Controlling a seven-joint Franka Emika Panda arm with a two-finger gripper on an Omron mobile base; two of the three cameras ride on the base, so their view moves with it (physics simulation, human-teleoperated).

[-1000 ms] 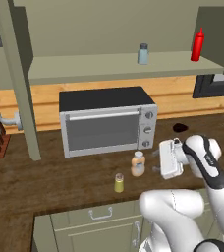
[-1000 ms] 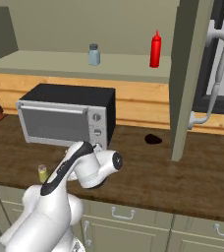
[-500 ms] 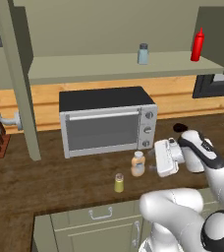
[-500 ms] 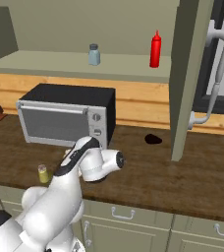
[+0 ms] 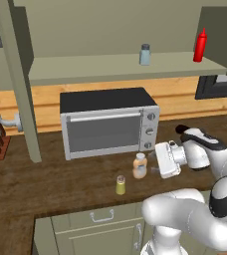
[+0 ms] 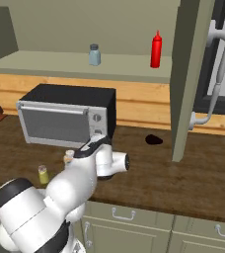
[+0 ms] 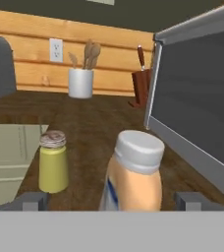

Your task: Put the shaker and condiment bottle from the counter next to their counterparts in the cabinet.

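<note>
Jaws (image 7: 111, 201) spread wide apart, level with the bottle (image 5: 140, 166) and on either side of it, gripping nothing. Bottle upright on the bench (image 5: 46, 179), close in front of the toaster oven (image 5: 108, 122). Shaker (image 5: 120, 185) also upright, nearer the bench edge than the bottle. Blue-grey shaker (image 5: 145, 54) and red squeeze bottle (image 5: 200, 45) on the cabinet shelf (image 5: 85, 67) above the oven.

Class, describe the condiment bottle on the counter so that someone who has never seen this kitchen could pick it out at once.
Find the toaster oven on the wooden counter. Just in front of its right end stand two small containers side by side. The condiment bottle is the taller one, tan-orange with a white cap and rounded shoulders; its neighbour, the shaker, is shorter, yellow-olive and grey-capped.
</note>
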